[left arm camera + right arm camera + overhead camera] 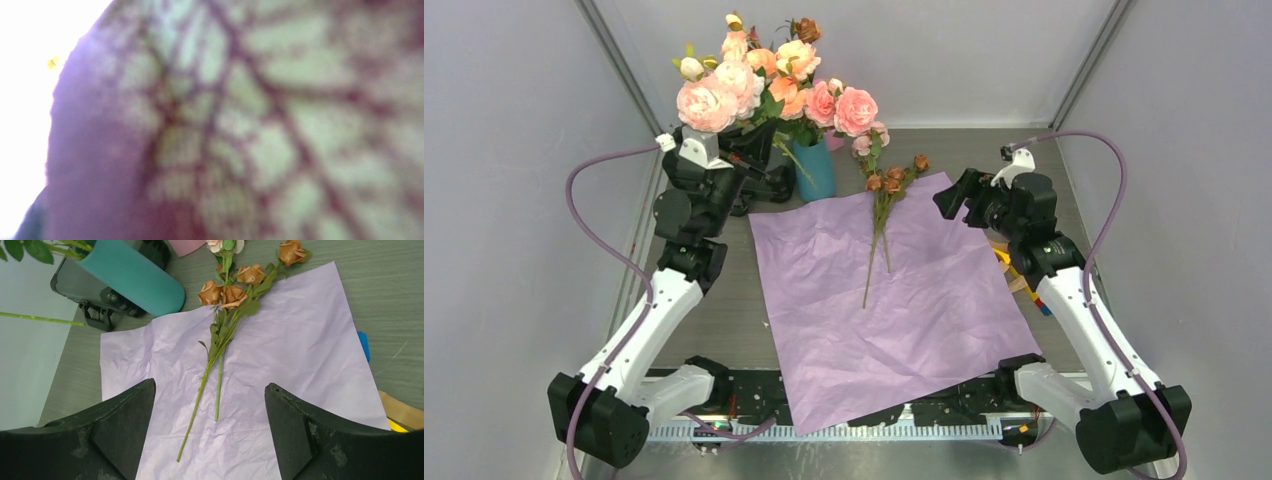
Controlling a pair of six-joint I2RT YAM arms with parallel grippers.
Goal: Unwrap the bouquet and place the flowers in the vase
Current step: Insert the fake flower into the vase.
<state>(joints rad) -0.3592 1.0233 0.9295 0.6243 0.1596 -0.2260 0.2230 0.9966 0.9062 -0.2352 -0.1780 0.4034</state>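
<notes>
On the grey table (734, 310), the lilac wrapping paper (894, 320) lies opened out flat between two robot arms, so the bouquet looks already undone. At the far left the teal vase (816, 170) stands upright just off the sheet's far corner, crowded with big peach roses (724, 95). The left gripper (764, 165) sits right beside that vase, buried in foliage. It is clenched, though whether on a stem cannot be told — its own camera shows only a blurred leaf (280, 130) pressed close. The flowers (886, 195) not yet in the vase, a few thin green stems with rust-brown and pink heads, lie overlapping on the far part of the paper. Their blooms reach past its edge onto the table, near the vase but apart from it. The right gripper (210, 385) hovers to their right, aimed at them, released, jaws wide and holding nothing. The hazards from here: stems lying flush on crinkled paper invite a pinch that takes the sheet too and drags it, or lifts one stem and leaves the rest. The narrow, top-heavy vase, with the left arm hard by, could be tipped by a stem jammed against the roses — or by the two arms meeting at its mouth.
</notes>
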